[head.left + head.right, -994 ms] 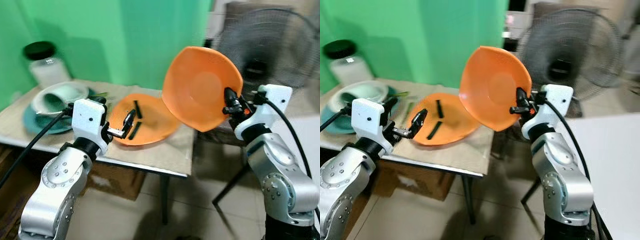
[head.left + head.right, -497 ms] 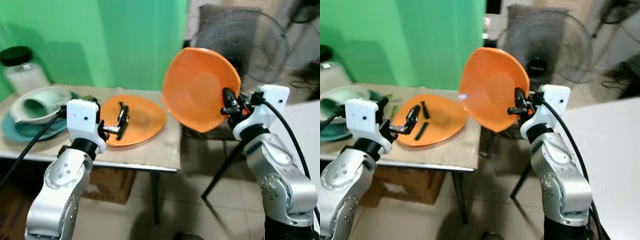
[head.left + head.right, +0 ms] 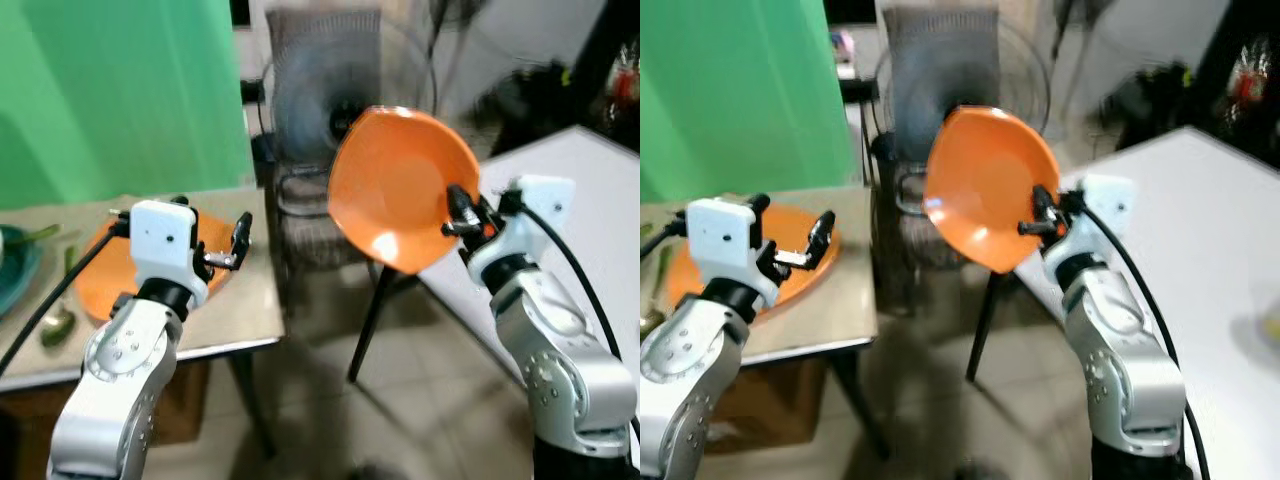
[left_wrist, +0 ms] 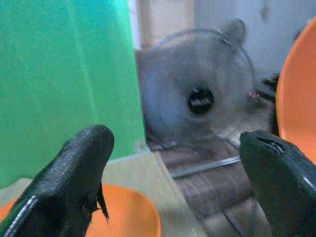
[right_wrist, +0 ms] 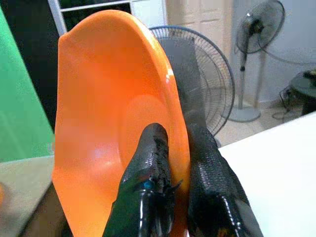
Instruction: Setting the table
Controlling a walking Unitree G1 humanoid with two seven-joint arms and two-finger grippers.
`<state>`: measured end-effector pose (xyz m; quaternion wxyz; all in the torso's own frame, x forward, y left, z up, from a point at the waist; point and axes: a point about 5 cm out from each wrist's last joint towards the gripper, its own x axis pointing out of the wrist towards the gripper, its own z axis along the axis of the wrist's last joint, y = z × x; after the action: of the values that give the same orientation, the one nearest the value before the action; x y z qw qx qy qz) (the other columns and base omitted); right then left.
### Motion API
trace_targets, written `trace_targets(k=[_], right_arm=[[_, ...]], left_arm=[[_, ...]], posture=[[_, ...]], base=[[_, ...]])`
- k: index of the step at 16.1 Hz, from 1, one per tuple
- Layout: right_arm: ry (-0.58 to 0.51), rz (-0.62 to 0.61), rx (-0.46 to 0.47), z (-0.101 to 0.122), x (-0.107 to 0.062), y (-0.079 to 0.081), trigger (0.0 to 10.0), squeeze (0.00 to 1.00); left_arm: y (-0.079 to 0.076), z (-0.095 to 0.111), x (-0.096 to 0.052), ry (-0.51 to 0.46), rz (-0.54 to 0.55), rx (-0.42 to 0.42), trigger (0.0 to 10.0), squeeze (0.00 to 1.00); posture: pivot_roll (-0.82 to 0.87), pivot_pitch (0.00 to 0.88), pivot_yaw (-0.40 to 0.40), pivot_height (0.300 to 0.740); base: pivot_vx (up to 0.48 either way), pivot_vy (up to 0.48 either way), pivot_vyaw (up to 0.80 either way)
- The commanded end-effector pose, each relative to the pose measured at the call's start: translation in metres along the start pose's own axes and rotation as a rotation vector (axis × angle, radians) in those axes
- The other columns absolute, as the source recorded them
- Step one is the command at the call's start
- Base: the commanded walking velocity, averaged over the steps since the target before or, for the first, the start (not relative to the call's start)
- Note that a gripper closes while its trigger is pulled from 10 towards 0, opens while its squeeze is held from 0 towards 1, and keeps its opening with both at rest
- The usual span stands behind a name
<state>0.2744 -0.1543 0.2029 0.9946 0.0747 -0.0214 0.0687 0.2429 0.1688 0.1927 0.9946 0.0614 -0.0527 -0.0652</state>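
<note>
Nearest us are our two silver arms. Our right end effector (image 3: 455, 210) is raised in the air, off any surface, and its two black fingers (image 5: 150, 163) are clamped on the rim of an orange plate (image 3: 400, 185), one finger on the inner face and the other behind the rim. The plate stands nearly upright, its hollow face turned toward our left, between the two surfaces and in front of the fan (image 3: 960, 90).

Our left end effector (image 3: 238, 235) hovers above the right edge of the cloth-covered surface (image 3: 240, 310). Its fingers (image 4: 74, 182) are spread wide apart and grip nothing. Just behind it, a second orange plate (image 3: 790, 255) lies flat on that surface, near the right edge. Toward the left edge we make out the rim of a teal dish (image 3: 12, 275) and a green spoon-like piece (image 3: 55, 325), both blurred.

On our right, a white surface (image 3: 1200, 230) runs from the near right corner toward the back; the plate in our grip hangs just beside its left edge, and we cannot tell whether it overlaps it.

Farther back stands the fan on its stand, with a dark chair frame (image 3: 370, 310) below it. A green wall (image 3: 735, 90) closes the scene behind the cloth-covered surface.
</note>
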Motion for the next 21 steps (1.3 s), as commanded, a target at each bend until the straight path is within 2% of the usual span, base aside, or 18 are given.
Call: trace_targets(k=[1, 3, 6, 7, 8, 10, 11, 12, 13, 14, 16, 17, 18, 21], right_arm=[[-0.014, 0.011, 0.005, 0.0029, -0.0025, 0.0033, 10.0, 0.00], [-0.005, 0.012, 0.000, 0.0011, -0.0033, 0.0056, 10.0, 0.00], [0.004, 0.005, 0.004, -0.0003, -0.0047, 0.0075, 10.0, 0.00], [0.006, 0.002, 0.004, -0.0008, -0.0051, 0.0081, 10.0, 0.00], [0.008, 0.000, 0.005, -0.0011, -0.0053, 0.0082, 10.0, 0.00], [0.010, -0.007, 0.007, -0.0015, -0.0052, 0.0085, 10.0, 0.00], [0.010, -0.008, 0.007, -0.0016, -0.0052, 0.0085, 10.0, 0.00], [0.010, -0.012, 0.007, -0.0017, -0.0050, 0.0082, 10.0, 0.00], [0.011, -0.014, 0.007, -0.0018, -0.0045, 0.0080, 10.0, 0.00], [0.014, -0.016, 0.005, -0.0020, -0.0046, 0.0079, 10.0, 0.00], [0.017, -0.018, 0.003, -0.0022, -0.0046, 0.0078, 10.0, 0.00], [0.020, -0.020, 0.002, -0.0027, -0.0045, 0.0081, 10.0, 0.00], [0.021, -0.020, 0.002, -0.0027, -0.0044, 0.0083, 10.0, 0.00], [0.029, -0.026, 0.002, -0.0037, -0.0048, 0.0076, 10.0, 0.00]], left_arm=[[-0.0001, -0.0044, 0.0000, 0.026, 0.002, 0.003, 10.0, 0.00], [-0.0019, -0.0050, 0.0006, 0.029, -0.009, -0.004, 10.0, 0.00], [-0.0021, -0.0060, 0.0020, 0.034, -0.012, -0.008, 10.0, 0.00], [-0.0015, -0.0042, 0.0034, 0.023, -0.011, 0.058, 10.0, 0.00], [-0.0018, -0.0042, 0.0039, 0.024, -0.013, 0.066, 10.0, 0.00], [-0.0034, -0.0055, 0.0050, 0.035, -0.030, 0.041, 10.0, 0.00], [-0.0038, -0.0067, 0.0050, 0.042, -0.026, -0.007, 10.0, 0.00], [-0.0034, -0.0065, 0.0052, 0.040, -0.027, -0.008, 10.0, 0.00], [-0.0033, -0.0061, 0.0058, 0.036, -0.028, 0.001, 10.0, 0.00], [-0.0027, -0.0063, 0.0057, 0.039, -0.026, 0.048, 10.0, 0.00], [-0.0029, -0.0061, 0.0059, 0.032, -0.027, 0.059, 10.0, 0.00], [-0.0037, -0.0072, 0.0066, 0.033, -0.022, -0.020, 10.0, 0.00], [-0.0032, -0.0067, 0.0067, 0.026, -0.017, -0.034, 10.0, 0.00], [-0.0019, -0.0086, 0.0072, 0.043, -0.021, -0.007, 10.0, 0.00]], posture=[[-0.09, 0.000, -0.012, 0.740], [-0.09, 0.000, -0.009, 0.740], [-0.09, 0.000, -0.004, 0.740], [-0.10, 0.000, -0.003, 0.740], [-0.10, 0.000, -0.002, 0.740], [-0.10, 0.000, -0.002, 0.740], [-0.10, 0.000, -0.002, 0.740], [-0.10, 0.000, -0.003, 0.740], [-0.10, 0.000, -0.004, 0.740], [-0.10, 0.000, -0.004, 0.740], [-0.10, 0.000, -0.004, 0.740], [-0.10, 0.000, -0.005, 0.740], [-0.10, 0.000, -0.005, 0.740], [-0.10, 0.000, -0.007, 0.740]], base=[[0.000, 0.000, -0.80], [0.000, 0.000, -0.80], [0.000, 0.472, -0.80], [0.000, 0.000, -0.80], [0.000, -0.480, -0.80], [0.000, -0.480, -0.40], [0.000, 0.480, 0.00], [0.000, 0.480, 0.00], [0.000, 0.480, -0.80], [0.000, 0.000, -0.80], [0.000, -0.480, -0.80], [0.000, 0.259, -0.80], [0.000, 0.259, -0.80], [0.000, 0.480, -0.80]])
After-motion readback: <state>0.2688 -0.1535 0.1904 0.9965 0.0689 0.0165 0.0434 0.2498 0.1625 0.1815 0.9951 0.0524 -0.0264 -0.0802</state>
